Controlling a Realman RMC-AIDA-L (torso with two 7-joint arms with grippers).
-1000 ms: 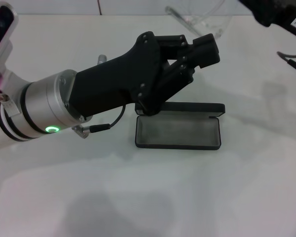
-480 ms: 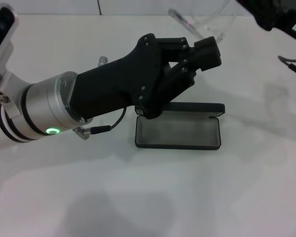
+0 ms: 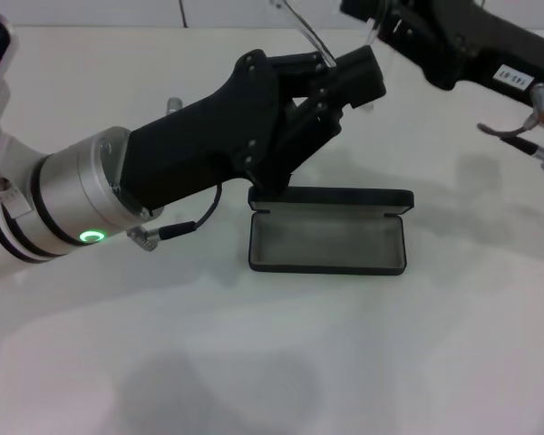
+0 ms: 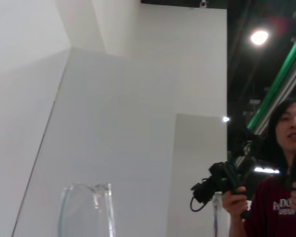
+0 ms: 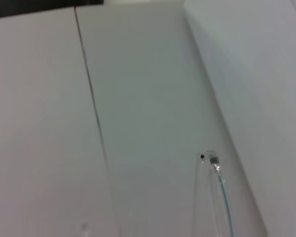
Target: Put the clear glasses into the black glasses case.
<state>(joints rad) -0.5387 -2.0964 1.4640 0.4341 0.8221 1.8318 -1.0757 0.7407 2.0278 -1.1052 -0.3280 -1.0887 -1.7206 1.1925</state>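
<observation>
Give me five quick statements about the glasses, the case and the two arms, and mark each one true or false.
1. The black glasses case lies open on the white table. True.
2. The clear glasses are already inside the case. False: the grey lining is bare, and the glasses are up in the air beyond the case.
3. The left tool is above the far left corner of the case. True.
4. The right tool rests on the table beside the case. False: it is raised, at the far edge of the head view near the glasses.
5. The case lid is shut. False: it is folded back, away from the robot.
</observation>
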